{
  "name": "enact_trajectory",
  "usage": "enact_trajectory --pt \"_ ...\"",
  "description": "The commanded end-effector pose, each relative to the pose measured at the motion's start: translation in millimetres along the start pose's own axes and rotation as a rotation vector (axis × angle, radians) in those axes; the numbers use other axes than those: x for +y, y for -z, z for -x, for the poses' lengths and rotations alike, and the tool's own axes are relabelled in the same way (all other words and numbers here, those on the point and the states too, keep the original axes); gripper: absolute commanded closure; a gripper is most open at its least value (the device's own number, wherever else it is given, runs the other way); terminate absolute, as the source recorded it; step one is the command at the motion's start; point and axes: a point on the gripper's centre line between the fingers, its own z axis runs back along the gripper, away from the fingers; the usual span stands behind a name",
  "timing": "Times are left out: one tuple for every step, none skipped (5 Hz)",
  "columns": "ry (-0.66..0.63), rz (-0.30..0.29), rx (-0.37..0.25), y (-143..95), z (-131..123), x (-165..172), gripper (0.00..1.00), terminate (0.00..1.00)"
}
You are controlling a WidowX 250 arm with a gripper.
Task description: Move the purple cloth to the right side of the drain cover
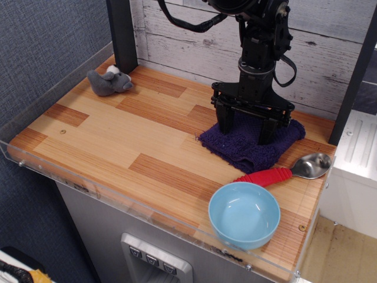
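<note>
The purple cloth (240,149), a dark purple-navy fringed terry towel, lies folded on the wooden counter (118,135) at the back right. My black gripper (245,132) is straight above it and lowered onto it. Its two fingers are spread apart, with the tips pressing into the cloth's top near its left and right parts. The fingertips (225,125) are partly sunk in the pile. The cloth's back part is hidden behind the gripper. I see no drain cover in this view.
A light blue bowl (244,214) sits at the front right. A red-handled metal spoon (283,173) lies between the bowl and the cloth. A grey plush toy (109,81) is at the back left beside a black post (122,32). A clear guard rims the counter.
</note>
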Motion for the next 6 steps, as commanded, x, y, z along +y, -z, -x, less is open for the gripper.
enact_trajectory --pt "-0.060 -0.016 -0.042 -5.1 15.0 22.2 0.00 0.00" --pt "-0.116 -0.015 -0.021 0.9 30.4 38.4 0.00 0.00" --pt "-0.176 -0.026 0.013 9.6 40.8 55.9 0.00 0.00" --pt "-0.208 -0.041 0.019 13.5 43.3 70.4 0.00 0.00" --pt "-0.238 -0.060 0.024 18.1 42.5 86.3 0.00 0.00" --pt "-0.275 -0.078 0.039 24.3 42.6 107.3 0.00 0.00"
